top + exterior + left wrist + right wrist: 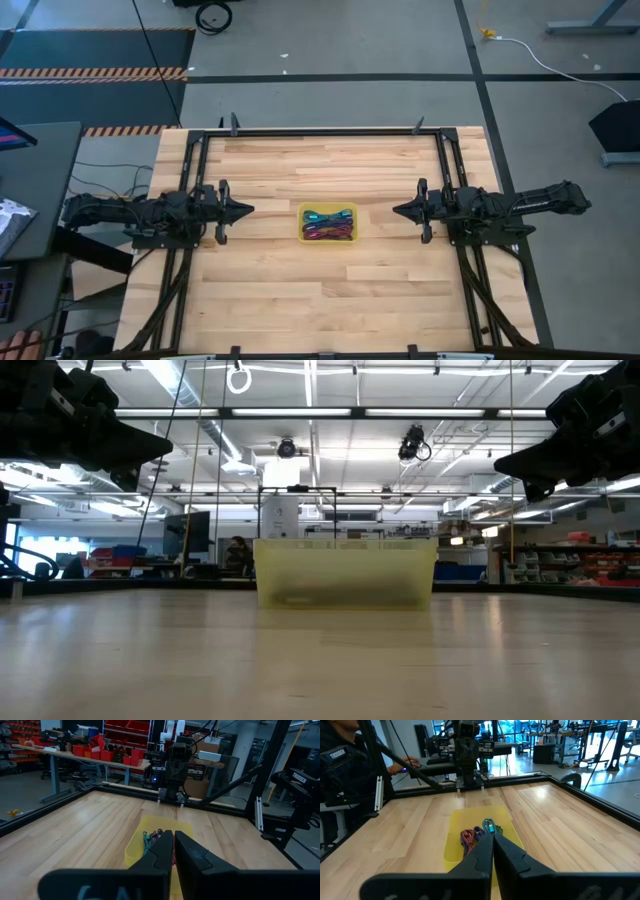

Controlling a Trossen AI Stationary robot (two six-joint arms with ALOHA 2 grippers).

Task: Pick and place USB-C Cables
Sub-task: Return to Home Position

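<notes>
**USB-C cables (329,222), short coloured bundles, heaped in the small rectangular translucent yellow plastic container (300,224) at mid-table**

The pale wooden butcher-block table (300,300) has a dark arm at each side edge, the two pointing at each other across the middle. The left gripper (245,210) hangs above the wood, well to one side of the container, its fingers pressed together on nothing. The right gripper (398,210) mirrors it on the other side, its fingers likewise pressed together and empty. The container sits between them, apart from both. Inside it the cables lie piled and touching one another: a teal bundle (487,826), a maroon bundle (466,839), and green and violet strands.
</notes>
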